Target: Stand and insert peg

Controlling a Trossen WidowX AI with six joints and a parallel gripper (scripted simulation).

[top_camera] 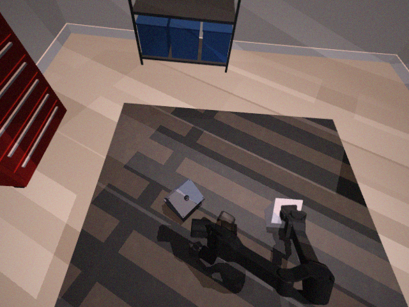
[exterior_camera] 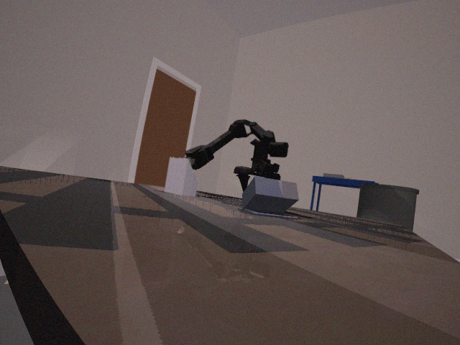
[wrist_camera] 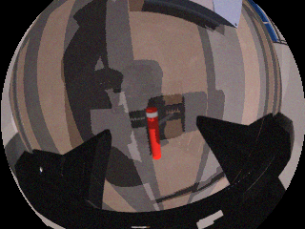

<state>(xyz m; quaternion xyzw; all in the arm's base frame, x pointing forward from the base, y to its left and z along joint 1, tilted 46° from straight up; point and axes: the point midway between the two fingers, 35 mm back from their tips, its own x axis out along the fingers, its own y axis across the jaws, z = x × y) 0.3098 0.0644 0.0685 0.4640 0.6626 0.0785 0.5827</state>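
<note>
Red peg (wrist_camera: 154,135) lying flat on table, white band near one end, grey sloped panel (top_camera: 183,199), one hole (top_camera: 186,197)

Red drawer cabinet (top_camera: 23,112), black shelf rack (top_camera: 134,29) with blue bins (top_camera: 185,41), brown door (exterior_camera: 165,128).
</note>
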